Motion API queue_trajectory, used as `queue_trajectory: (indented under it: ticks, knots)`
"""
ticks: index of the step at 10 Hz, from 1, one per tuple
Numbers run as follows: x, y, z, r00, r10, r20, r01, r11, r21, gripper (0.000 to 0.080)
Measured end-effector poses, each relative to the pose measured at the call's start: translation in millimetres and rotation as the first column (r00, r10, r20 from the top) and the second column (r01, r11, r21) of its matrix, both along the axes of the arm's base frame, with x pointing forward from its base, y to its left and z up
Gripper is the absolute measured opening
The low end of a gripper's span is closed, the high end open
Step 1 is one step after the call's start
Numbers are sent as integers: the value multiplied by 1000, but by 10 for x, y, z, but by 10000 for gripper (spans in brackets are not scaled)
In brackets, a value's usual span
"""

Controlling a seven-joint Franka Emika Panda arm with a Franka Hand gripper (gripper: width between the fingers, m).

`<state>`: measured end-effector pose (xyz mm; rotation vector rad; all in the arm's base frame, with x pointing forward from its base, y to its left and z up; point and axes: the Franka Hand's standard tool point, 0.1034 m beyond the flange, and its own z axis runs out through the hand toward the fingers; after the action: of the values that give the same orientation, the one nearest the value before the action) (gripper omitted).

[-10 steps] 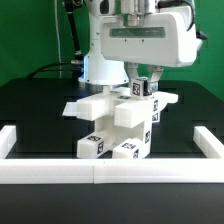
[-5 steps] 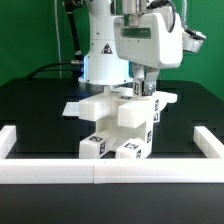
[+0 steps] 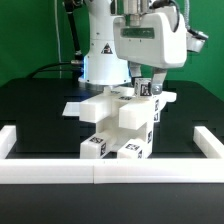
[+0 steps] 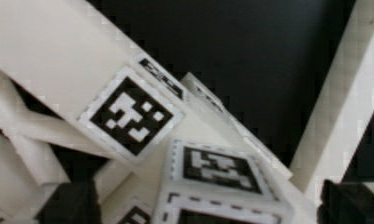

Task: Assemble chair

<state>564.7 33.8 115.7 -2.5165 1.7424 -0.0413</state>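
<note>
As far as can be judged, mid-assembly or somewhat past it. Chair [image 3: 118, 125] at centre of the exterior frame, just above the near white rail [image 3: 110, 172]: slabs and square posts joined into one tagged cluster, not yet readable as a finished chair.

Gripper [image 3: 150, 90] right of centre, upper half of the frame, down over the top post [image 4: 205, 172]. Jaws apart on either side of it, gap showing in the wrist view; gripping nothing. Reads as a post being screwed in, let go to turn back and grip again.

Left, by estimate: screwing this post in, any parts out of view, plus seating checks. Cannot tell how firm the joints are.

Surface: matte black table [image 3: 40, 110], white rails at bottom, lower left and lower right.

Room: green backdrop [image 3: 30, 40] across the upper frame, dark cable [image 3: 62, 45] at upper left.
</note>
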Motion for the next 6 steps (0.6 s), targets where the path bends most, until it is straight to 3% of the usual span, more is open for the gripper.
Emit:
queue_trajectory:
  ticks: [3,6]
  knots:
    - [0,14,-2,964,267,12,-267,964,-21,648]
    - [-3,17,-12,862,507,15,-506,861,-47,648]
